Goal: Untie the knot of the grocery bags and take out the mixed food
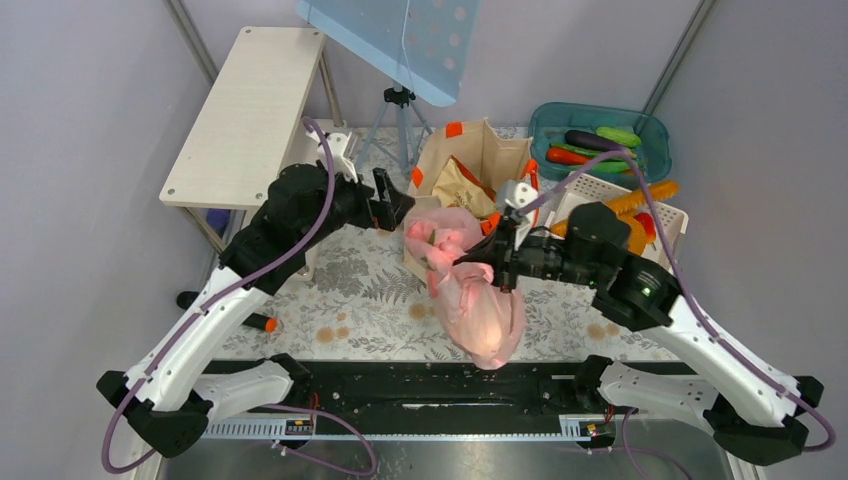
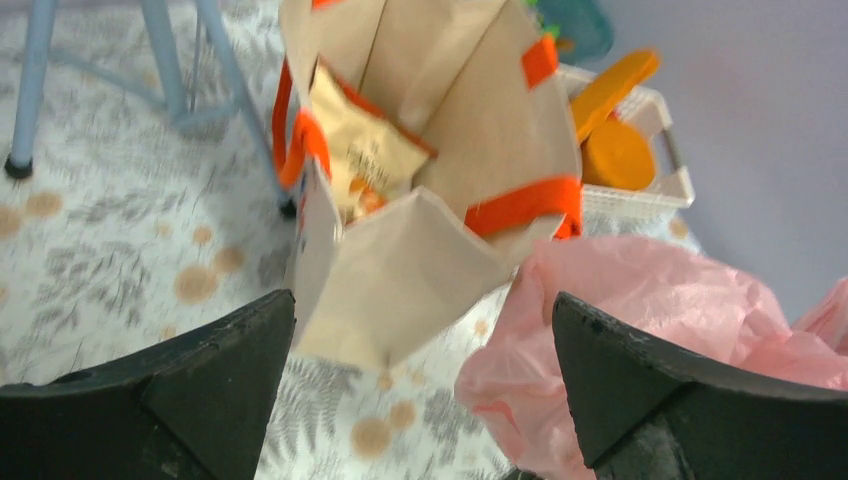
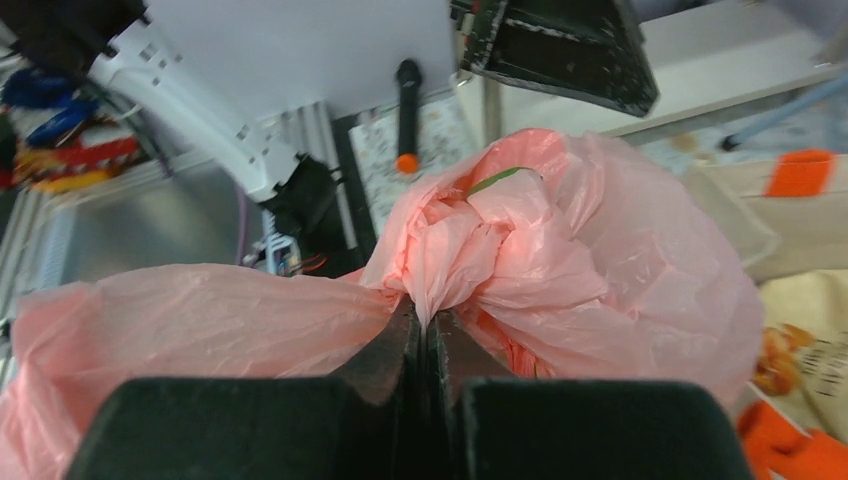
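One pink grocery bag [image 1: 478,300]; right pincer [image 3: 425,335] clamps it; left pincer [image 2: 420,400] wide, empty.

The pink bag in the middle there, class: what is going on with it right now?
The right pincer is shut on the pink grocery bag, pinching its bunched plastic near the knot and holding it over the table. The left pincer stands open just beside the bag's top, gripping nothing. The bag looks still knotted, with food inside. A beige tote stands behind it.
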You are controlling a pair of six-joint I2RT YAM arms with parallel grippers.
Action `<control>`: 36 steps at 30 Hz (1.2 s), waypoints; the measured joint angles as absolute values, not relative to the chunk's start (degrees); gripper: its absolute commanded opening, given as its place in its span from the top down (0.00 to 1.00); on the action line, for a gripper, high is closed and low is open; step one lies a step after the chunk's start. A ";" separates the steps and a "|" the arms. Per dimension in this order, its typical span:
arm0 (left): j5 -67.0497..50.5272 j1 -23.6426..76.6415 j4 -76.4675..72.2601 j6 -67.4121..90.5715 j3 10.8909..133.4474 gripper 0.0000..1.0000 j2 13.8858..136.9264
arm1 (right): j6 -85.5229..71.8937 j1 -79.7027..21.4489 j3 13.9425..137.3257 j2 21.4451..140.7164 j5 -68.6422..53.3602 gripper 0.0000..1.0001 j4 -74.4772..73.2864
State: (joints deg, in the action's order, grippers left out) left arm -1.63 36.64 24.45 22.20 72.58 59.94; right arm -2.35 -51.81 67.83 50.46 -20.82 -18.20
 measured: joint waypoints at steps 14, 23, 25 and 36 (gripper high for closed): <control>9.54 34.41 29.98 15.03 68.18 0.01 45.65 | -1.48 -59.16 69.49 70.43 -28.16 1.00 -18.81; 15.53 33.82 21.98 11.49 56.49 0.01 37.98 | 6.83 -61.12 71.37 82.98 -25.61 1.00 -16.99; 16.32 33.82 21.76 11.05 55.13 0.01 37.98 | 9.96 -61.12 72.71 85.21 -25.65 1.00 -16.82; 17.23 33.82 20.78 10.72 54.72 0.01 38.33 | 17.02 -56.58 73.19 88.95 -17.89 0.06 -13.63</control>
State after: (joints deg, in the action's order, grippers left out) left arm 17.23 33.82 20.78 10.72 54.72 38.33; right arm 17.02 -56.58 73.19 88.95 -17.89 -13.63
